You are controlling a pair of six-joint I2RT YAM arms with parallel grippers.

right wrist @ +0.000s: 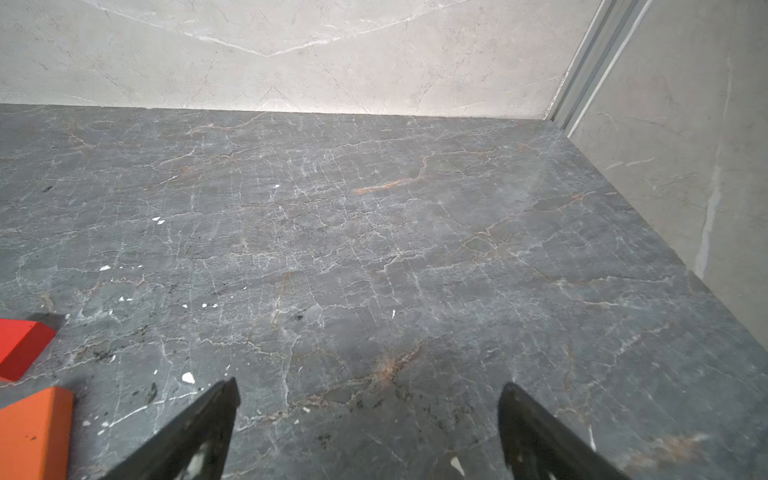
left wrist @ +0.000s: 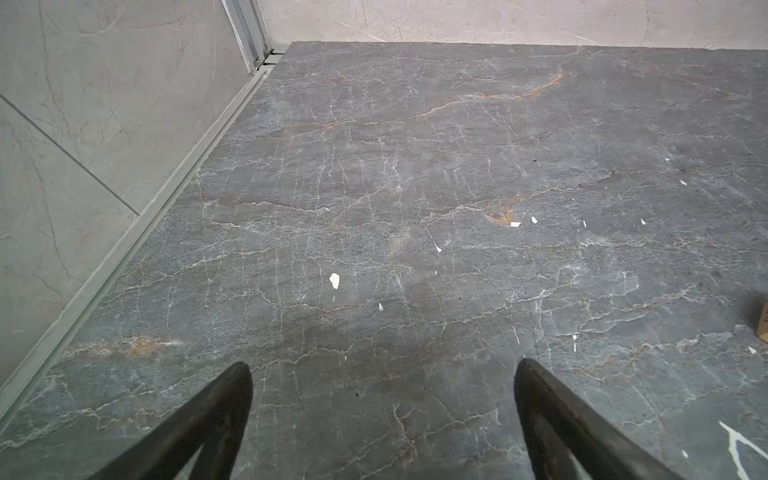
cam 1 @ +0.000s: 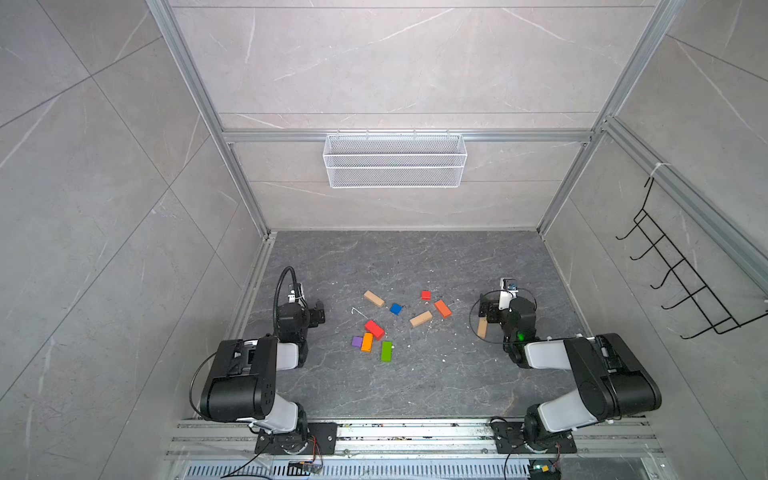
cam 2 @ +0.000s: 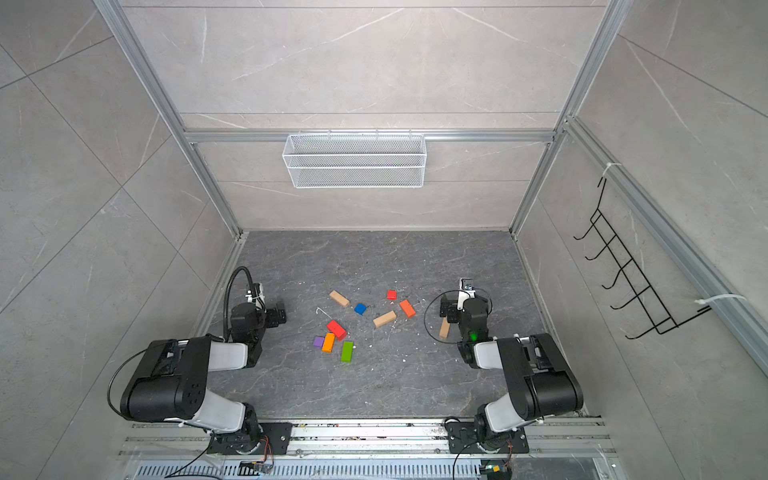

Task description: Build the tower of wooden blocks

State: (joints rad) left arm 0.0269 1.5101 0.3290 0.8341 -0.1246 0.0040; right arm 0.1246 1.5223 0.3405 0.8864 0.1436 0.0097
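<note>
Several wood blocks lie loose and flat in mid-table: a tan bar (cam 1: 373, 298), blue cube (cam 1: 395, 308), red cube (cam 1: 425, 295), orange bar (cam 1: 442, 308), a second tan bar (cam 1: 421, 319), red bar (cam 1: 374, 329), purple cube (cam 1: 357, 341), another orange bar (cam 1: 367, 342) and green bar (cam 1: 386, 351). A third tan bar (cam 1: 482, 328) lies close beside my right gripper (cam 1: 484, 309). The tower is not in view. My left gripper (left wrist: 382, 370) is open over bare table, left of the blocks. My right gripper (right wrist: 370, 386) is open and empty, with the red cube (right wrist: 20, 349) and orange bar (right wrist: 33, 432) off to its side.
A white mesh basket (cam 1: 395, 160) hangs on the back wall. A black wire hook rack (cam 1: 681, 274) hangs on the right wall. Aluminium frame rails (cam 1: 249, 291) border the dark stone table (cam 1: 415, 386), which carries small white flecks.
</note>
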